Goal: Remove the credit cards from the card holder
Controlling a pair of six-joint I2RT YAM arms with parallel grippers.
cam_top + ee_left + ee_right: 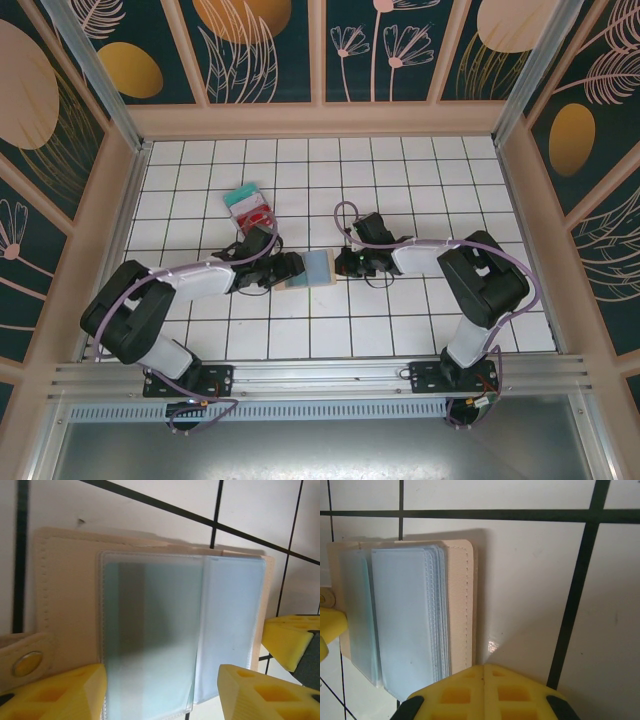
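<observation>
Reaching inward, the left gripper (162, 687) stands half-open astride the tan card holder (65, 595), frosted blue-grey sleeves (150, 630) fanned; right gripper (485, 692) closed beside it.

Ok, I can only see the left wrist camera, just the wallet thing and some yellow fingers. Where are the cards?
Observer: In the top view the teal card and the red card lie together on the table. They are beyond the left gripper, away from the card holder.
Operator: What's the yellow lump on my right?
Observer: That's the right gripper, on the other side of the holder from yours. The right wrist view shows its fingers shut together.
Operator: Any cards hiding inside?
Observer: The right wrist view shows a stack of clear sleeves, and a teal card shows in the left-hand one.
</observation>
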